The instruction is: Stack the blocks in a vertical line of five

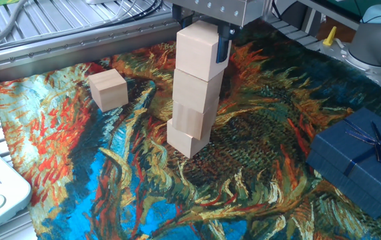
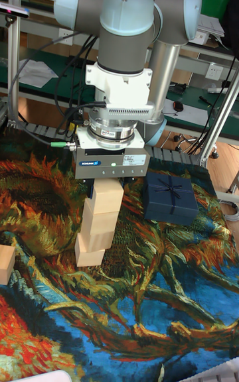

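The gripper (image 2: 106, 191) hangs in the upper middle of the tall fixed view, its grey body directly above the stack, and its dark fingers (image 1: 223, 48) pinch the top block (image 1: 197, 51) from either side; in the fixed view both fingers show, the far one partly hidden behind the top cube and the near one pressed against the right face of that cube at the top centre of the frame. The top block sits on the stack (image 2: 96, 226), which counts 4 pale wooden cubes in all, and whether its underside is fully seated on the cube below cannot be told. The column is not straight: the bottom block (image 1: 186, 138) is turned and pushed out toward the lower left, and the 2 cubes between it and the top one are each slightly offset, so the edges do not line up. The stack stands on a painted cloth (image 1: 257, 133) of swirling orange, blue and green that covers the table. The fifth block (image 1: 108, 89) lies alone on the cloth in the upper left of the fixed view, well apart from the stack; in the tall fixed view it is cut by the left edge. A dark blue gift box (image 1: 358, 159) with a ribbon rests on the cloth at the right, well apart from the stack.
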You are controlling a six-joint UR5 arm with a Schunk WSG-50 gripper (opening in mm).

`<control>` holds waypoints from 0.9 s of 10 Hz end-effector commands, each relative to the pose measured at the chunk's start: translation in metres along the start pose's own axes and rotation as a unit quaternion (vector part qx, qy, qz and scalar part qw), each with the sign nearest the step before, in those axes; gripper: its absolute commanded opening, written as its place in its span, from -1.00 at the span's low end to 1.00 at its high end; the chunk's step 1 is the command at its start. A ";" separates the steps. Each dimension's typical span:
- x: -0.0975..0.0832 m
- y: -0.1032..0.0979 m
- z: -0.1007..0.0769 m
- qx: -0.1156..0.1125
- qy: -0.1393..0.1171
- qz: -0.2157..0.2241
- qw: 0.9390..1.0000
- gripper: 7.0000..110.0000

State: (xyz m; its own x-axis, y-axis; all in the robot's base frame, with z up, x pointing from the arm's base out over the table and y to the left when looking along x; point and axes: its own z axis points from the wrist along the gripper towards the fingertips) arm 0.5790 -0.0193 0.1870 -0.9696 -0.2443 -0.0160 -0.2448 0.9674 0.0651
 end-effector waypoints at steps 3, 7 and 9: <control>0.001 0.001 0.000 -0.006 0.002 0.001 1.000 -0.71; 0.005 0.007 0.000 -0.021 0.011 -0.016 1.000 -0.71; 0.005 0.007 0.001 -0.026 0.010 -0.030 0.999 -0.28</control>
State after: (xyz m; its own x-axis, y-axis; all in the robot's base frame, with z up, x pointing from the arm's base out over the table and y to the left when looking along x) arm 0.5729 -0.0171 0.1853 -0.9599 -0.2803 0.0042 -0.2788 0.9560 0.0914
